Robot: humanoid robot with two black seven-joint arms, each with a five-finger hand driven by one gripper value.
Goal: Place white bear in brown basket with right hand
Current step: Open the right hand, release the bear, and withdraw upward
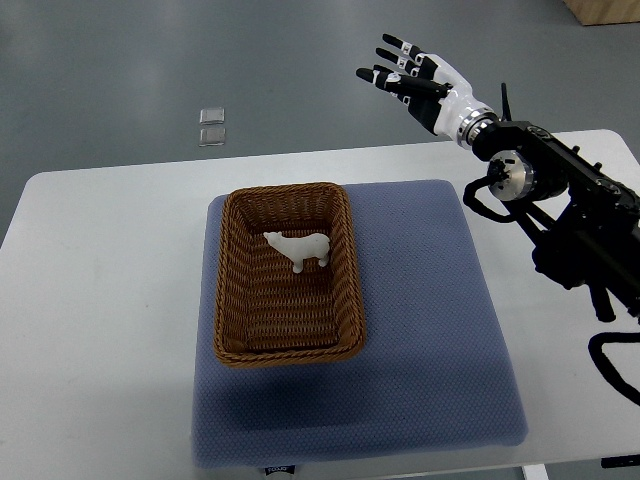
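A small white bear [300,248] stands inside the brown wicker basket [225,290], toward its far half. The basket rests on a blue-grey mat [420,330] on the white table. My right hand [405,72] is raised beyond the table's far edge, up and to the right of the basket, with its fingers spread and nothing in them. Its black arm [560,210] comes in from the right edge. The left arm does not show.
The white table [100,300] extends left and right of the mat. Two small clear square items [211,126] lie on the grey floor beyond the table. A wooden box corner [605,10] shows at the top right.
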